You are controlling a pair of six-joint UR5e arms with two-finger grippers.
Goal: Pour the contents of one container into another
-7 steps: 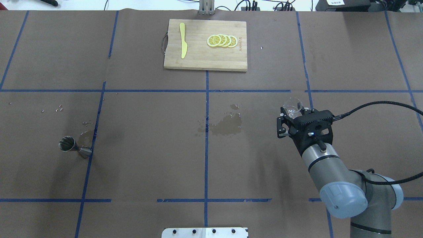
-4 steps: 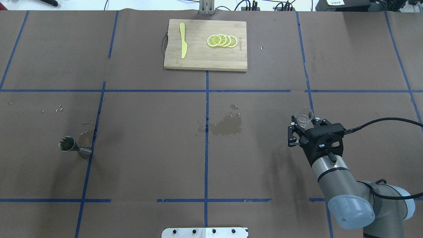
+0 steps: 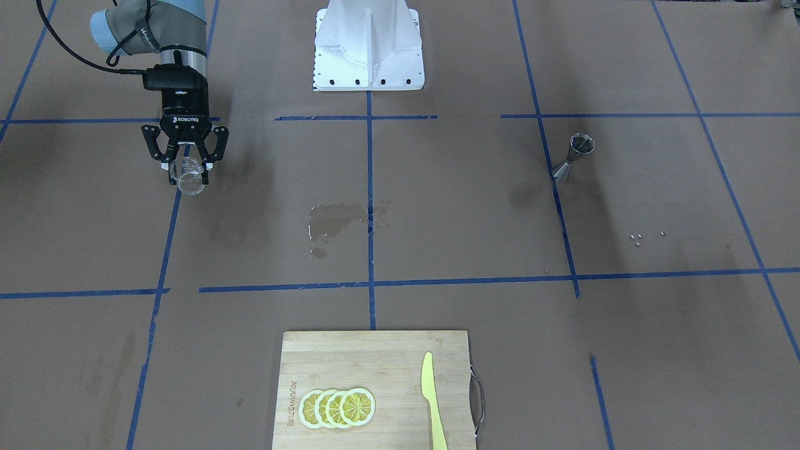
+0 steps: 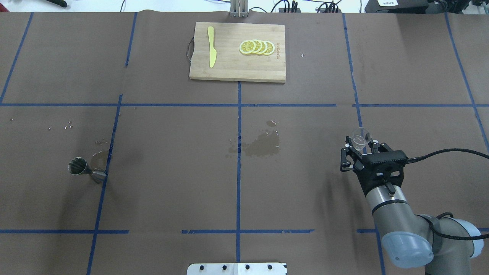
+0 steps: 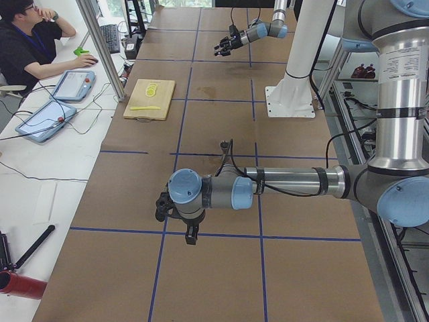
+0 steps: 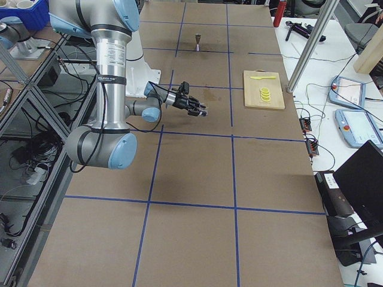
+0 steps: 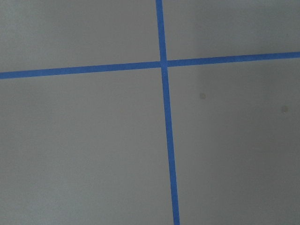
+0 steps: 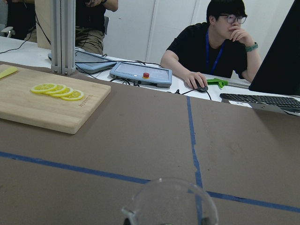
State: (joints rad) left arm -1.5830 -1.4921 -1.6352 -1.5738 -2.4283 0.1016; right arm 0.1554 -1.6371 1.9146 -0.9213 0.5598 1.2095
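Glass cup [image 4: 360, 137] — gripped by right jaws — has drawn back.

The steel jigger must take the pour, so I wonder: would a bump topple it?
Probably tippy: the steel jigger stands upright on a small cone rim, tall above a narrow waist. Smooth metal on paper would likely slide when nudged. It looks rigid, unlikely to deform.

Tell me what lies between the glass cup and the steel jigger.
Between glass cup and jigger: a wet patch and blue tape lines, overhead view.
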